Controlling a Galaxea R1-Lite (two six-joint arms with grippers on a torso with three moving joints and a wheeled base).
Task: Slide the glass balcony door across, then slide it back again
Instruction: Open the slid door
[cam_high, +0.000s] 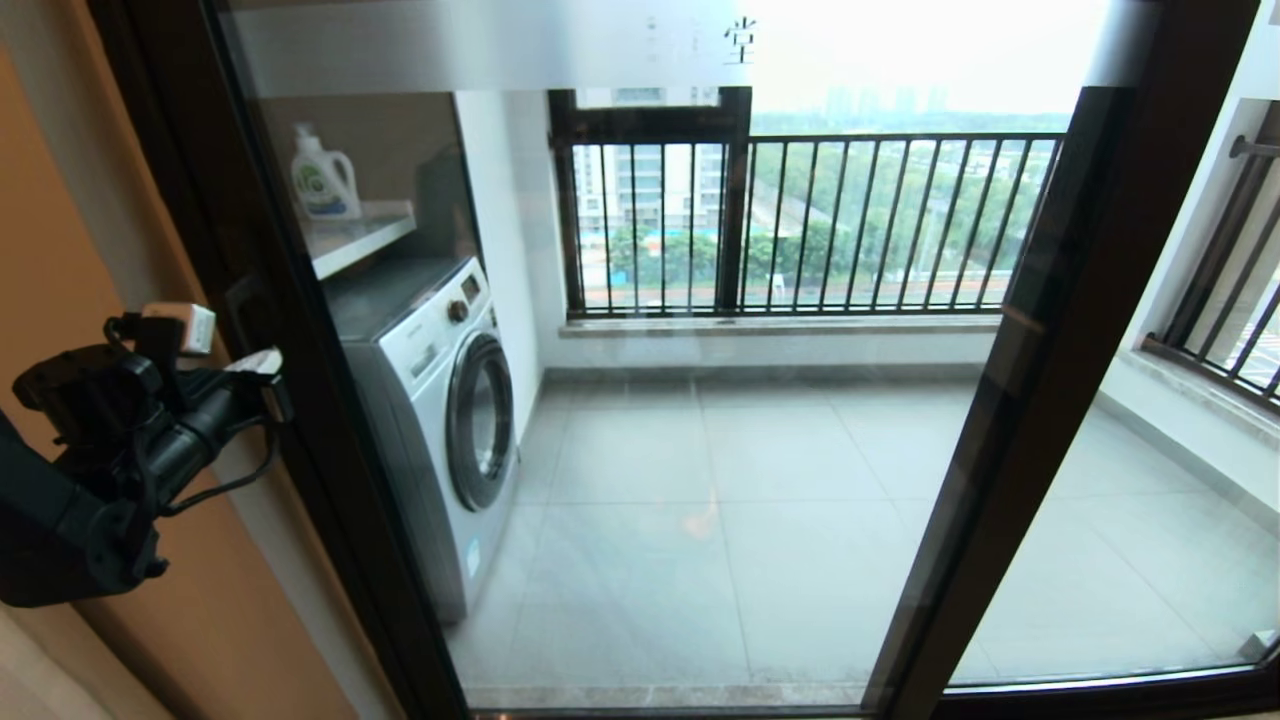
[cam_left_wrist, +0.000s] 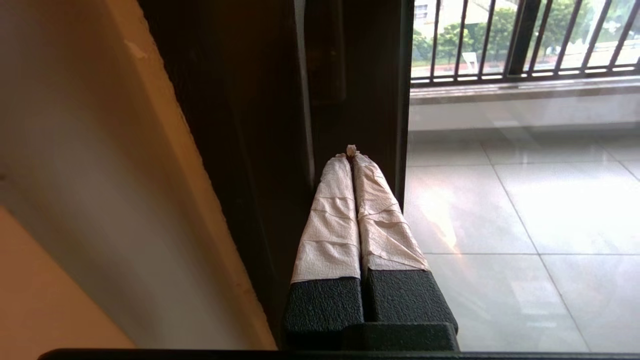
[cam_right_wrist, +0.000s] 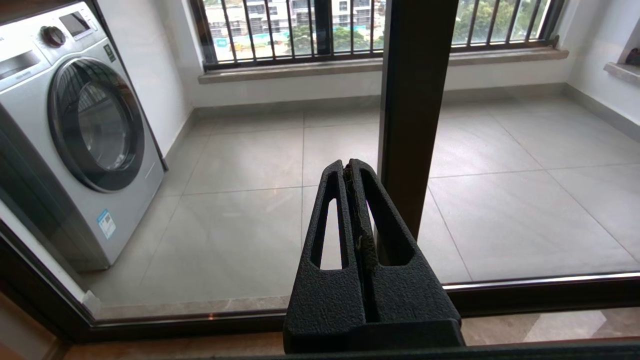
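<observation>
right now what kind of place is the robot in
Most likely a high-rise flat, at the glass balcony door to a tiled laundry balcony: a washing machine with a detergent bottle shelved above it, and a railing over treetops and buildings.

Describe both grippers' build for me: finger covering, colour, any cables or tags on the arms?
The left gripper has textured black fingers wrapped in crinkled white paper-like tape. In the head view its black arm carries a looping black cable and a small white block. The right gripper is bare textured black, each finger with a long slot.
</observation>
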